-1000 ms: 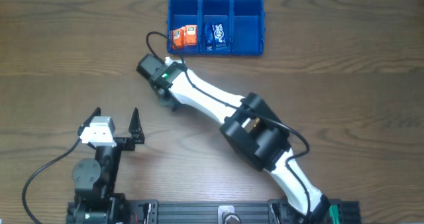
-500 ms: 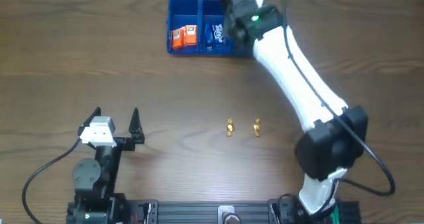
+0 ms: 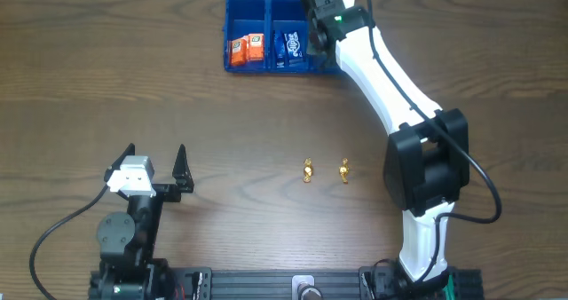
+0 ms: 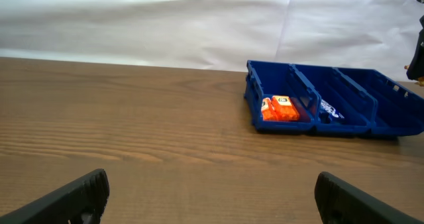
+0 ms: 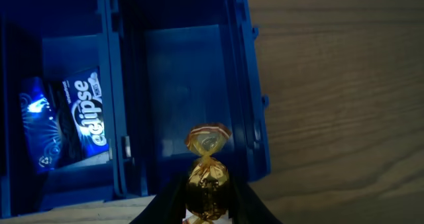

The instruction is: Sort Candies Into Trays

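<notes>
Gold candy pinched in the right pincer above the tray end compartment.

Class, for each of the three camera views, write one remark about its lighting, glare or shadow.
Top view: even light, with a soft sheen along the grain of the wooden table. Left wrist view: the white backdrop glares brightly above the darker tabletop. Right wrist view: the blue tray lies in deep shade, while the gripped gold candy catches bright highlights on its foil.
</notes>
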Controlling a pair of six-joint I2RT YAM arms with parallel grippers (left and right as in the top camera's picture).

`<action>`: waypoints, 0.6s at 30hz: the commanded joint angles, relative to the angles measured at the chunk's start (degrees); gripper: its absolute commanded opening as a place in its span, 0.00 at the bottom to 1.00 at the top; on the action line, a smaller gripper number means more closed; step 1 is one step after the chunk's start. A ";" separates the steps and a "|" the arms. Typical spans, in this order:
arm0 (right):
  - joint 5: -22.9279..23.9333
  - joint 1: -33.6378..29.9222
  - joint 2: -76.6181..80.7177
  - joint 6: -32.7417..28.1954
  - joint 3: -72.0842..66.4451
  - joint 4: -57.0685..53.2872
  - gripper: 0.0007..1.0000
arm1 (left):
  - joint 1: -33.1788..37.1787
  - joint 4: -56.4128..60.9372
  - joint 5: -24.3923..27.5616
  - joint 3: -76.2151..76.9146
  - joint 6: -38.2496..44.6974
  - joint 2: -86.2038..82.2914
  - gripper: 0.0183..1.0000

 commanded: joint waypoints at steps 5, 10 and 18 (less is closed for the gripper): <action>-5.92 -1.46 0.61 -2.25 -0.26 1.05 0.46 | 0.22 -2.14 0.74 -0.98 0.20 -0.35 1.00; -5.95 1.31 -2.99 -1.95 -4.98 0.79 0.51 | 0.22 -2.14 0.74 -0.98 0.20 -0.35 1.00; -11.72 11.56 -21.35 5.05 -31.80 6.75 0.53 | 0.22 -2.14 0.74 -0.98 0.20 -0.35 1.00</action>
